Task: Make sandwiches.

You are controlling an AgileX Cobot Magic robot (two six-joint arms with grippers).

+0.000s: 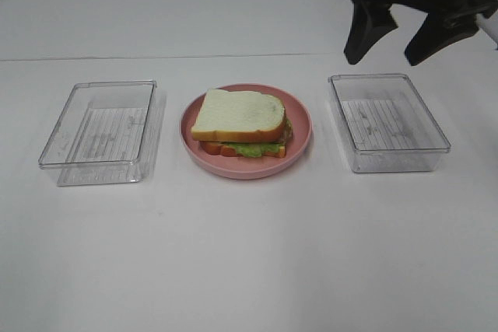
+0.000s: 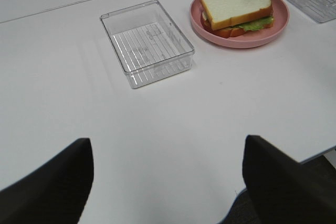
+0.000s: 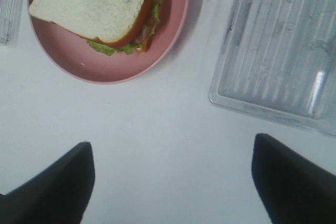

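The sandwich (image 1: 240, 124) is stacked on a round pink plate (image 1: 299, 115) in the middle of the white table: a white bread slice on top, green lettuce and reddish filling under it, a second slice below. It also shows in the left wrist view (image 2: 237, 10) and the right wrist view (image 3: 97, 8). My right gripper (image 1: 393, 48) is open and empty, raised at the back right above the table. My left gripper (image 2: 167, 182) is open and empty, far from the plate; it is out of the exterior high view.
An empty clear plastic box (image 1: 101, 131) stands left of the plate, also in the left wrist view (image 2: 147, 41). A second empty clear box (image 1: 387, 120) stands right of the plate, also in the right wrist view (image 3: 283, 45).
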